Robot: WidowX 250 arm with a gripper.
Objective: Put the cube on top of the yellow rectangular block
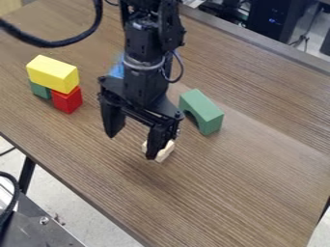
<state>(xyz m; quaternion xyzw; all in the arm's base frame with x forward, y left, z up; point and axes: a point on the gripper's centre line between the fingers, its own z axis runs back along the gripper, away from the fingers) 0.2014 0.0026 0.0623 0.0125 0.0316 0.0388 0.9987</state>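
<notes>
The gripper (130,147) hangs over the middle of the table, its two fingers spread apart with nothing held between them. Behind and around the finger on the picture's right shows a small cream-coloured block (166,151), partly hidden, so its full shape cannot be told. At the left, a yellow rectangular block (53,74) lies across a red cube (67,100) and a green block (40,90), bridging the two. Something blue (117,68) shows just left of the arm, mostly hidden behind it.
A green arch-shaped block (203,112) lies right of the gripper. The brown wooden table (238,193) has its near edge running from the left side down to the bottom. A black cable loops at the upper left, above the yellow block.
</notes>
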